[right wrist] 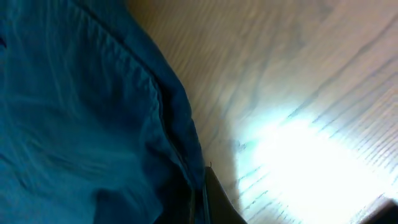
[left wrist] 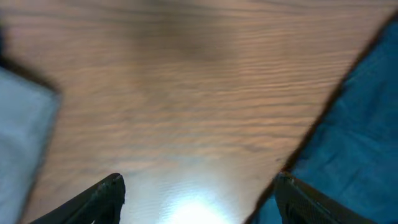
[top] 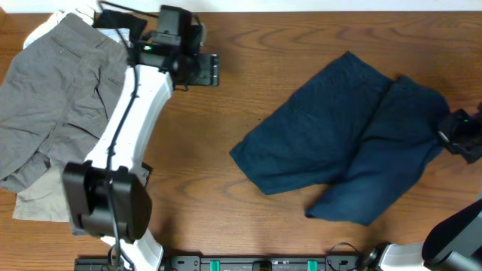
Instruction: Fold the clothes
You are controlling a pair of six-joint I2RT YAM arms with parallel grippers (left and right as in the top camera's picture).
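The navy shorts point(top: 339, 135) lie spread on the desk point(top: 248, 226), right of centre. They slant from the far right down toward the middle, their two halves side by side with a crease between them. Which end carries the waistband is hard to tell from above.

The right hand point(top: 461, 135) sits at the garment's right edge. Its wrist view shows both fingers, shut together, at a seamed border of blue cloth with bare wood beside it, but whether that hand has clamped on the fabric cannot be told. The left hand point(top: 209, 69) hovers over bare wood toward the far side, apart from the shorts. Its fingers are spread wide and hold nothing. The grey shorts point(top: 53, 105) and the beige garment point(top: 38, 203) under them lie at the far left and play no part.

The step in hand appears to be getting a hold for the first fold. To do it well, the left hand should probably cross to the shorts and pinch the edge at a point matching the right hand's, so that both ends of one side rise together. A pull from one hand alone would likely drag the whole garment across the smooth wood or bunch it. The lift should be kept low and the half carried over along the crease. Neither hand should let go until the edges meet and the cloth lies flat.
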